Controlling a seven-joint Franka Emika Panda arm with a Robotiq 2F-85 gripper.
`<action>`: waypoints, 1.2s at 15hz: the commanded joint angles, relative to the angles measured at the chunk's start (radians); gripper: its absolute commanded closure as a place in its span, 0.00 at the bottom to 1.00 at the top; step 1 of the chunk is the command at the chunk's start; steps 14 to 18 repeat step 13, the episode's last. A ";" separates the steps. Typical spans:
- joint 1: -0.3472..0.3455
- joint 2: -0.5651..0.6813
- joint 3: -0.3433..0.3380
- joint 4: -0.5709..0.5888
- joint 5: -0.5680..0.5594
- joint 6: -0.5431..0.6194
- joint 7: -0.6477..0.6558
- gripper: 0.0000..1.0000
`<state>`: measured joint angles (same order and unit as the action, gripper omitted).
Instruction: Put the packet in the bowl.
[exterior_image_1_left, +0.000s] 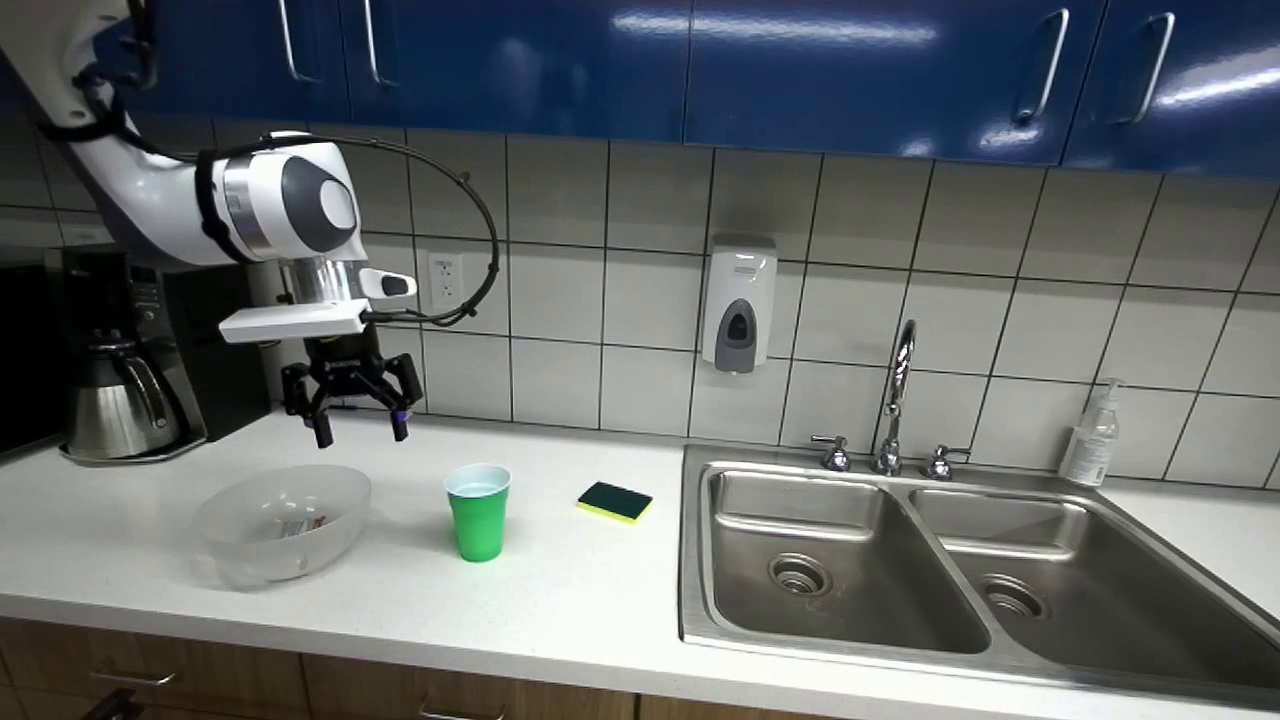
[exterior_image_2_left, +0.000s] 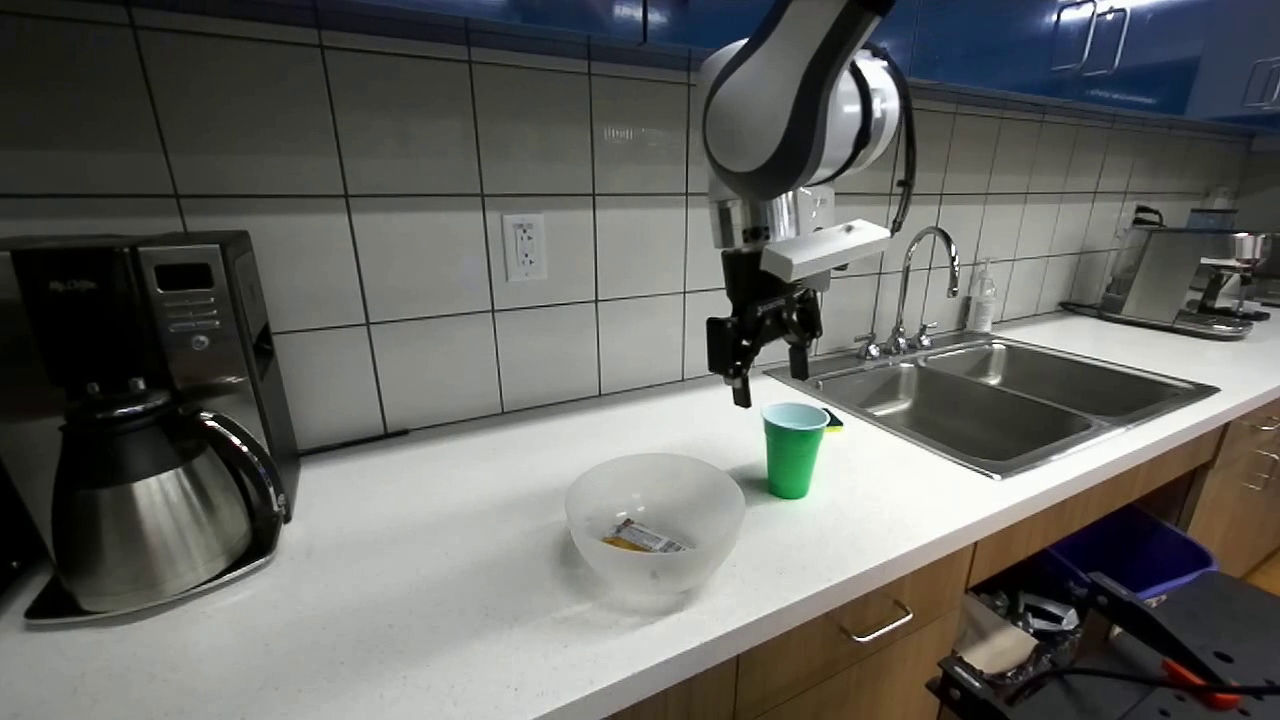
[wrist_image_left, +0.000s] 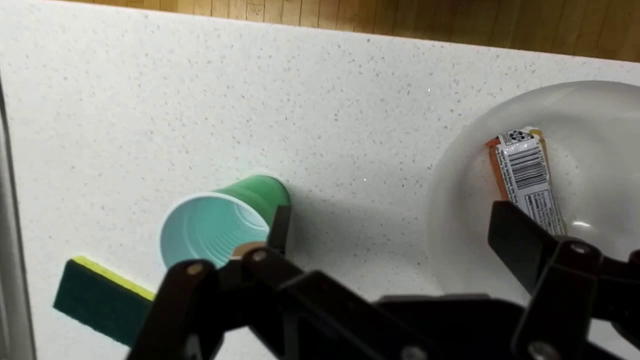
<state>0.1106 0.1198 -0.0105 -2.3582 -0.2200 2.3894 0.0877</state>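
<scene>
The packet (exterior_image_1_left: 302, 526) lies inside the wide translucent bowl (exterior_image_1_left: 300, 562). In an exterior view the packet (exterior_image_2_left: 648, 540) rests on the bottom of the bowl (exterior_image_2_left: 715, 500). In the wrist view the packet (wrist_image_left: 527, 170), silvery-grey with a barcode and an orange-red edge, lies in the bowl (wrist_image_left: 605, 165), whose right side is cut off by the frame. My gripper (exterior_image_1_left: 362, 432) is open and empty above the counter, higher than the bowl. It also shows in an exterior view (exterior_image_2_left: 770, 385). In the wrist view its spread fingers (wrist_image_left: 390, 212) are apart, one overlapping the bowl and packet in the picture.
A green cup (exterior_image_1_left: 478, 515) stands beside the bowl. A yellow-and-dark sponge (exterior_image_1_left: 614, 502) lies between the cup and the double sink (exterior_image_1_left: 695, 560). A coffee maker (exterior_image_2_left: 200, 300) with a steel carafe stands at the bowl's far side. Blue cabinets (exterior_image_1_left: 520, 70) hang above.
</scene>
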 joint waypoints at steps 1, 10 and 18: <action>-0.049 -0.167 -0.006 -0.142 0.026 -0.010 0.014 0.00; -0.153 -0.431 -0.048 -0.364 0.075 -0.070 0.006 0.00; -0.158 -0.385 -0.040 -0.339 0.064 -0.046 -0.004 0.00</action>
